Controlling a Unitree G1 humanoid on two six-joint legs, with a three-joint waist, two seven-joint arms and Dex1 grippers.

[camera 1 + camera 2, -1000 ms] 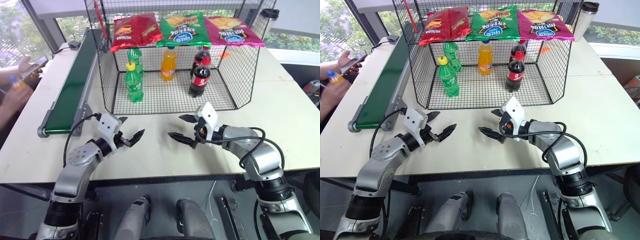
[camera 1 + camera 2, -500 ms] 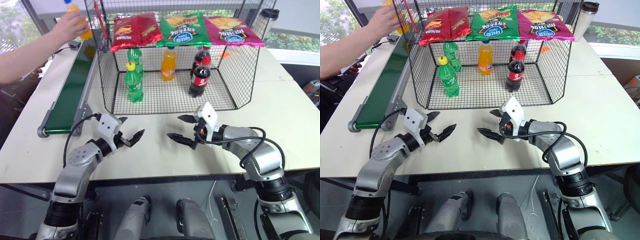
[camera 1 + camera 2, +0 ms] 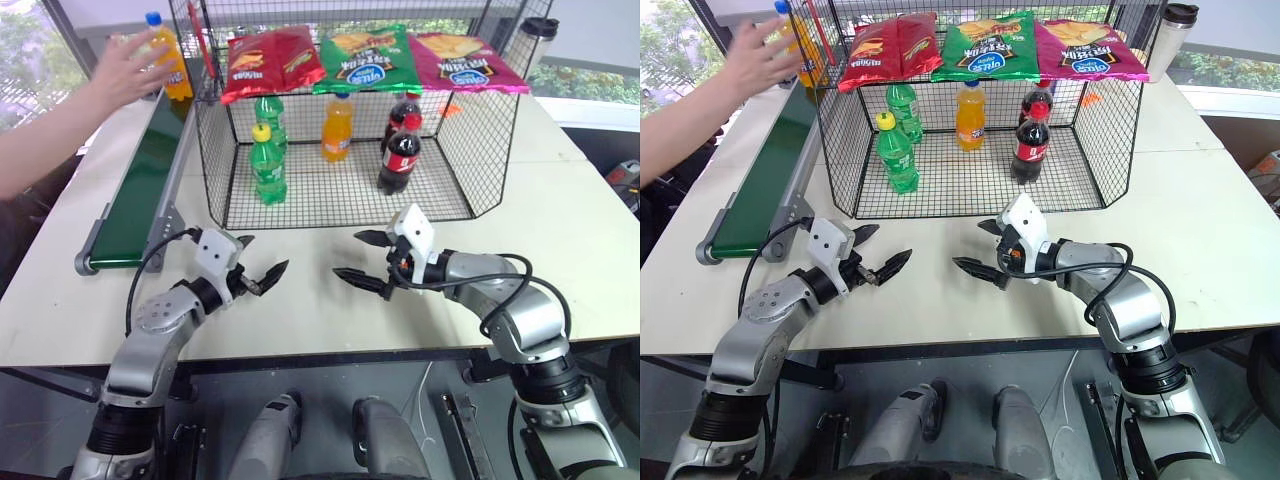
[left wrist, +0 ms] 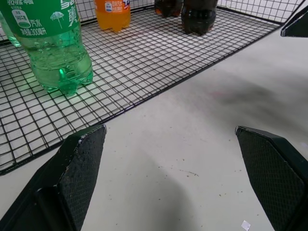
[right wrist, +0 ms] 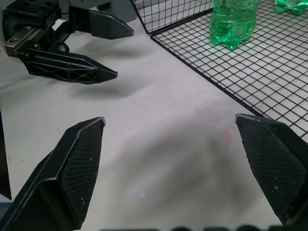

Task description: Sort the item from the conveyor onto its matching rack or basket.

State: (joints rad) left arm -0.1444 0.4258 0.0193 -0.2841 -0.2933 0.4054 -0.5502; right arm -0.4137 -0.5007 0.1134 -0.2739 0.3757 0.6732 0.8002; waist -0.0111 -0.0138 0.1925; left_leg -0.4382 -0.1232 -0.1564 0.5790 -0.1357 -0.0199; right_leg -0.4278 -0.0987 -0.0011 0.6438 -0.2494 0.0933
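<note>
A person's hand (image 3: 128,72) holds the item (image 3: 172,68), an orange soda bottle with a blue cap, upright at the far end of the conveyor (image 3: 140,190). I cannot tell whether it rests on the dark green belt. The black wire basket (image 3: 215,150) stands to the right of the belt. My left gripper (image 3: 268,252) and right gripper (image 3: 347,253) hover open and empty over the white table in front of the basket, tips facing each other. In the wrist views, both the left gripper (image 4: 170,127) and the right gripper (image 5: 169,118) have wide-spread fingers with only table between them.
Inside the basket stand green soda bottles (image 3: 266,165), an orange bottle (image 3: 337,128) and cola bottles (image 3: 400,152). Chip bags (image 3: 365,58) lie on its top. A tumbler (image 3: 538,40) stands at the back right. The person's arm (image 3: 40,140) reaches in from the left.
The person's hand has carried the orange bottle from low at the left up to the conveyor's far end. Both grippers have stayed in place and open.
</note>
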